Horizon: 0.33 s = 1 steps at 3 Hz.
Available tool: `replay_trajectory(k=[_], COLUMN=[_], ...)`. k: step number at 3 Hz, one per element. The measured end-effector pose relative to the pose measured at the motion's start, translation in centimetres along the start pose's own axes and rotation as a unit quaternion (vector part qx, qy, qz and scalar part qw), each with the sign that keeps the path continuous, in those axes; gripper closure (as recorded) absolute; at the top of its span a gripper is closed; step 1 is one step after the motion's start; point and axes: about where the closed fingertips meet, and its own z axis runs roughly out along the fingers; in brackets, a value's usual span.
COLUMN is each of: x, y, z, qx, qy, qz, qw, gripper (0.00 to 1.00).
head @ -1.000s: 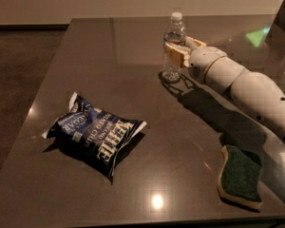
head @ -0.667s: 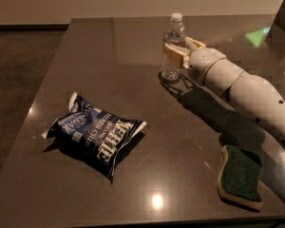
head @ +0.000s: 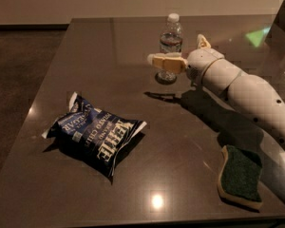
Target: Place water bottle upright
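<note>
The water bottle [head: 171, 36] is small, clear and ribbed with a white cap. It stands upright on the dark table [head: 133, 42], toward the far middle. My gripper [head: 176, 49] is right at the bottle and open. The near finger [head: 165, 61] crosses in front of the bottle's lower part. The far finger [head: 202, 41] sticks up to the bottle's right, clear of it. The white arm reaches in from the right.
A blue chip bag [head: 96, 134] lies flat at the near left of the table. A green and yellow sponge [head: 240, 175] lies at the near right, under the arm's forearm. The table's left edge borders dark floor [head: 19, 80].
The gripper was closed around the bottle and has now opened its fingers. The bottle stays upright in the same spot.
</note>
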Motion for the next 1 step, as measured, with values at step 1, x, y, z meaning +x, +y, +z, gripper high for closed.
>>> replay_trajectory(k=[1], x=[0.00], y=[-0.01], z=[0.00], qx=[0.000], qy=[0.000], qz=[0.000], qw=[1.0000], gripper=[0.00])
